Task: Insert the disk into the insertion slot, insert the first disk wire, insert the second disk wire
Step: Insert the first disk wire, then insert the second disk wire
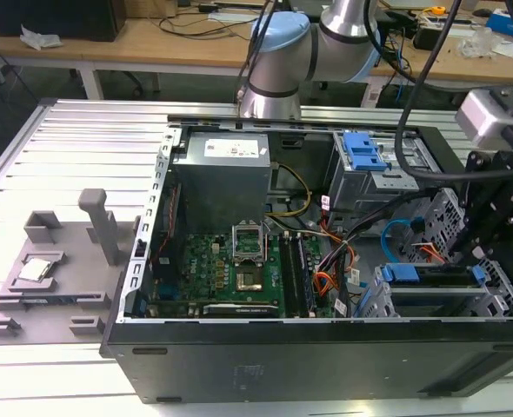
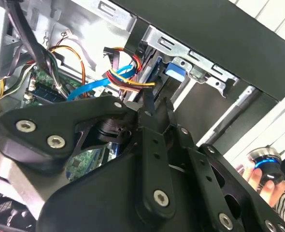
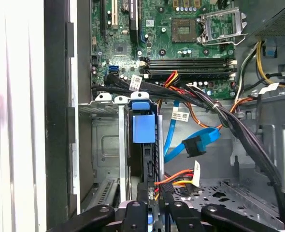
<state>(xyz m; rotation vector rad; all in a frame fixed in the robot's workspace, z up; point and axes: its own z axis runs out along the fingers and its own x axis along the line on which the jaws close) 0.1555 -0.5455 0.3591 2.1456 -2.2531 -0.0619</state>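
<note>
The gripper (image 2: 157, 104) is part open by the small plug of the first disk wire (image 2: 133, 81), right at the near end of the disk (image 3: 143, 128), which sits in the insertion slot (image 3: 105, 145) with its long axis pointing away from the claw.

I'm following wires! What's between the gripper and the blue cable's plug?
In the first wrist view, the first disk wire crosses between the gripper and the plug on the second disk wire.
</note>
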